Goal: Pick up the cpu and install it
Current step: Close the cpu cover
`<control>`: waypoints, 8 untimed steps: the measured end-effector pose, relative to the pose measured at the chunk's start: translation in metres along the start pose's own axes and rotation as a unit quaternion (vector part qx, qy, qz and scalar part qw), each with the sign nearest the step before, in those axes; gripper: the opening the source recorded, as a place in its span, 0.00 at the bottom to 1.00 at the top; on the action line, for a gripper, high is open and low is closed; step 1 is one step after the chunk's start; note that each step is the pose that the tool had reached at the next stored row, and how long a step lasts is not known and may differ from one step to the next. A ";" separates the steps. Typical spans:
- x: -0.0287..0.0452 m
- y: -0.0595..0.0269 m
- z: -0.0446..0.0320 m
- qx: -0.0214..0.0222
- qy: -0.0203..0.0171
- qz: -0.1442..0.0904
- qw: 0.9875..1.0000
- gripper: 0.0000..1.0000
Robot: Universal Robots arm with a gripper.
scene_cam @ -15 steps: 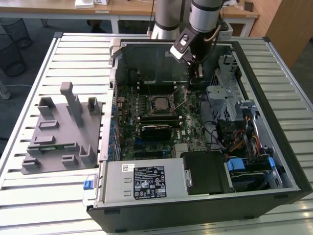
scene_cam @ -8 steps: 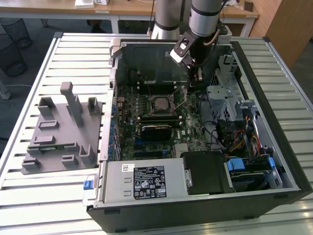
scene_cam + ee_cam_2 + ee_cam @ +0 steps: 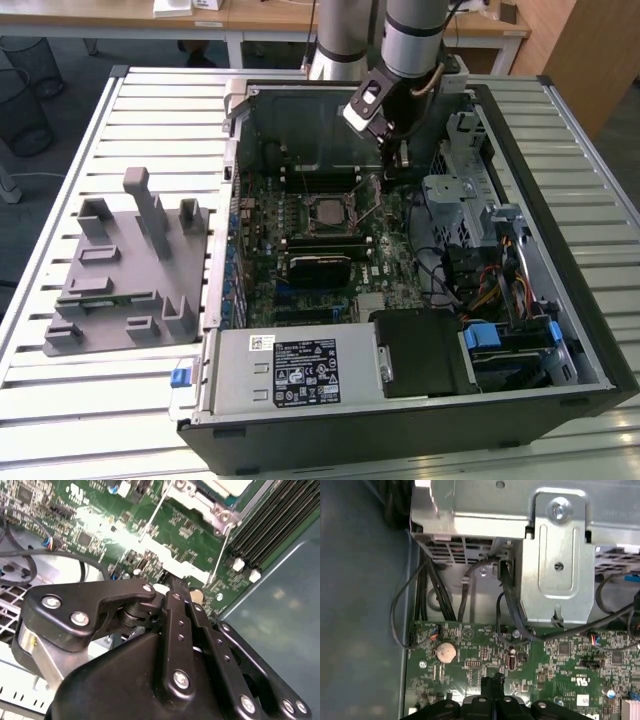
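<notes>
Fingers point(image 3: 175, 605) pinched together, near cpu point(image 3: 328, 211), apparently socketed.

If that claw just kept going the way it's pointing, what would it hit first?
Most likely the green motherboard, just to the exterior view's right of the CPU socket. The claw points down at it; the gap between them is hard to judge.

Count on the slatted table point(image 3: 120, 400): 1 open computer case point(image 3: 300, 125) and 1 grey fixture plate point(image 3: 110, 290), the plate near the table edge on the exterior view's left. Inside the case: 1 motherboard point(image 3: 395, 270), 1 cpu point(image 3: 330, 211), 1 coin cell point(image 3: 446, 651), 1 gripper point(image 3: 390, 178). Off the table: 2 wire bins point(image 3: 20, 110).
</notes>
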State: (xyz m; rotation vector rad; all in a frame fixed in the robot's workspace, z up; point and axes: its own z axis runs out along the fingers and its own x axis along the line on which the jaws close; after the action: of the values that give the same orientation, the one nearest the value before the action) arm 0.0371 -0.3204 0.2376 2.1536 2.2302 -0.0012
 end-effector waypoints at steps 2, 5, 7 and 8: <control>0.0003 -0.0093 0.0003 0.000 0.000 0.000 1.000 0.11; 0.0004 -0.0110 0.0004 0.000 0.000 0.000 1.000 0.11; 0.0005 -0.0120 0.0006 0.000 0.000 0.000 1.000 0.11; 0.0005 -0.0126 0.0007 0.000 0.000 0.000 1.000 0.11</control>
State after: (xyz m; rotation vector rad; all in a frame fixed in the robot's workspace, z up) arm 0.0245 -0.3204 0.2365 2.1535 2.2301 -0.0014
